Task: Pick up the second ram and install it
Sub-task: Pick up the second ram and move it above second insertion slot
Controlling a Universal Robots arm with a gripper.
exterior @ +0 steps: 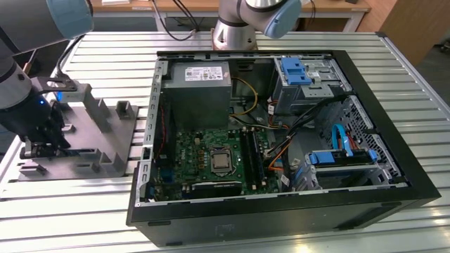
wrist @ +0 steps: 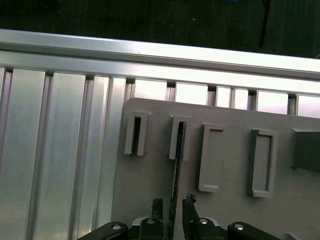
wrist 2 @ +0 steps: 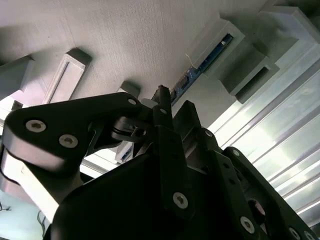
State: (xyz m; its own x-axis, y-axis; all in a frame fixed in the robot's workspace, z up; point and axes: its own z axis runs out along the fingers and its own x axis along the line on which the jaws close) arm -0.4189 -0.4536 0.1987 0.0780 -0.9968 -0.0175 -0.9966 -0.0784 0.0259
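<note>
One arm is reaching down at the exterior view's left, its gripper (exterior: pixel 46 147) hanging over one grey tray (exterior: pixel 105 158), well apart from the one open computer case (exterior: pixel 246 221) at the exterior view's right; in the first wrist view the second ram (wrist: pixel 175 165) is standing on edge in one of four slotted posts (wrist: pixel 212 157); the gripper's two fingers (wrist: pixel 189 207) are sitting slightly spread, one on each side of the stick.

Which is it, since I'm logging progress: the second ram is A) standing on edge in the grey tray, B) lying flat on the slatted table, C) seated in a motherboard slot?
A: the second ram stands edge-on in a holder of the grey tray, with the open hand straddling it.
</note>
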